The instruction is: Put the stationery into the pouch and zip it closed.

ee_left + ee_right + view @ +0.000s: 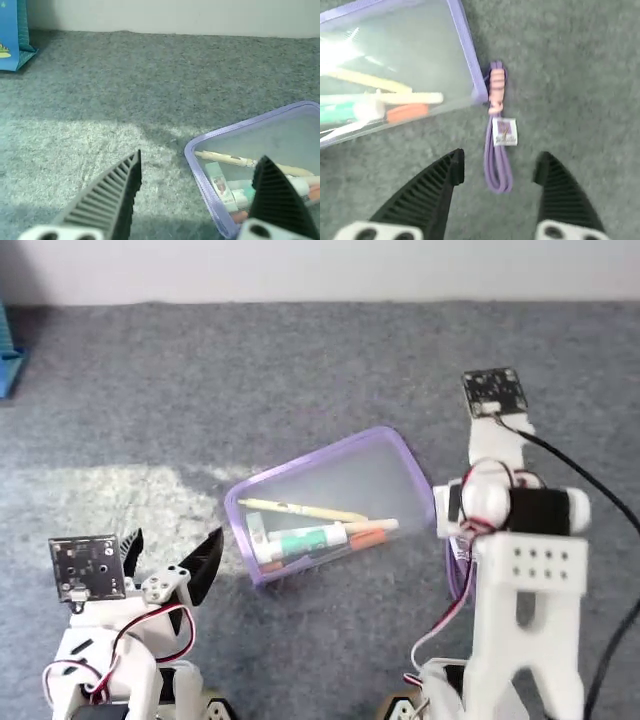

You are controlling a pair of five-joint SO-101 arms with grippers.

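Whether the pouch [330, 500] was zipped could not be made out. Stationery [320, 535] lay inside it, mid-surface [300, 370]. In the high view the right arm [525, 570] covered most of the pouch's purple cord [495, 85]. The left pincer [172, 548] gaped wide and empty at the pouch's 8 o'clock. The right pincer [502, 162], less wide but equally empty, hovered at 3 o'clock, the cord's loop between its fingers.

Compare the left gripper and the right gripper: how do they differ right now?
The left gripper is over bare carpet, just short of one pouch corner; the right gripper is past the opposite end. The right gripper is lined up over the purple cord there; the left gripper has nothing beneath to grab. Both are open, black and ridged.
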